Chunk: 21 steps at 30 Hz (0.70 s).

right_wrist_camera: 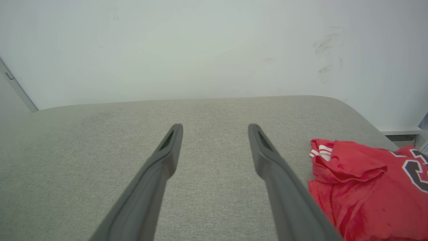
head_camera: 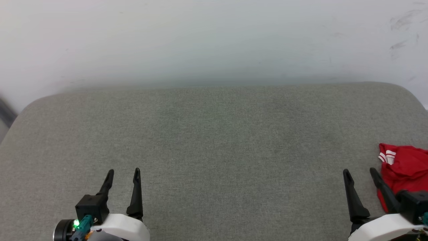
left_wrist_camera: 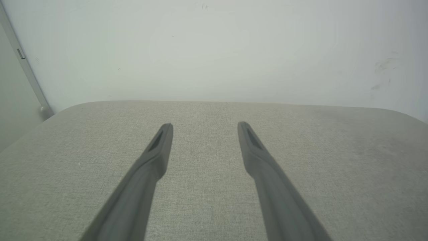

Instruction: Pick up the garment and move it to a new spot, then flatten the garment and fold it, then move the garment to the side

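The garment [head_camera: 406, 167] is found crumpled at four o'clock on the grey cushion [head_camera: 214, 134], just beside the right pincer [head_camera: 360, 171]. The left pincer [head_camera: 123, 171] is noted at seven o'clock. Both are spread wide, empty.

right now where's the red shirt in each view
head view: garment at the right edge, beside the right gripper
left wrist view: grey cushion ahead of the left gripper
right wrist view: garment at lower right, crumpled on the cushion
shared landmark: wall scuffs, upper right in each view
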### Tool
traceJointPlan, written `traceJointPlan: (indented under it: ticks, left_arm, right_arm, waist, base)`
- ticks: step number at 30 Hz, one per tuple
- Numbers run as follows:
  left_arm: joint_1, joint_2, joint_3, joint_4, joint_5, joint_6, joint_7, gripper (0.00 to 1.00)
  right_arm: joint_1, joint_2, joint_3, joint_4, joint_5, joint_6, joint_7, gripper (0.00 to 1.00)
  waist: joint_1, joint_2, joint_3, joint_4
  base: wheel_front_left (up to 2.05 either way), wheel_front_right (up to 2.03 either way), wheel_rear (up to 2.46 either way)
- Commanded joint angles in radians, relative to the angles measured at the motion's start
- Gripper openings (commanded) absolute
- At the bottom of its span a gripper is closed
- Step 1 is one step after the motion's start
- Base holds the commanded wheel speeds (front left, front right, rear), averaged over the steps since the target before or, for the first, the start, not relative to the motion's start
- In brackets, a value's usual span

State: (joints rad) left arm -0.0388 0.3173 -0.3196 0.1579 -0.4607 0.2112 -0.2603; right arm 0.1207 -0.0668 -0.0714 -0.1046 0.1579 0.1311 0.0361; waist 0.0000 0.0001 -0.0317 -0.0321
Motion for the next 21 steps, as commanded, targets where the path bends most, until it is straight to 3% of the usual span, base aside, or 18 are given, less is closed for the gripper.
traceJointPlan:
  ticks: [1,21]
  left_arm:
    - [0.001,-0.001,0.001,0.0,-0.001,-0.001,0.0,0.0]
    - [-0.014,-0.066,0.095,0.033,-0.279,-0.081,0.085,0.0]
  right_arm:
    - [0.0,0.0,0.0,0.001,0.001,0.0,0.0,0.0]
    - [-0.054,0.005,-0.01,0.097,0.344,0.0,0.019,0.0]
  waist:
    - [0.0,-0.0001,0.0,0.0]
    - [0.0,-0.0001,0.005,0.004]
  base:
    - [0.0,0.0,0.0]
    - [0.0,0.0,0.0]
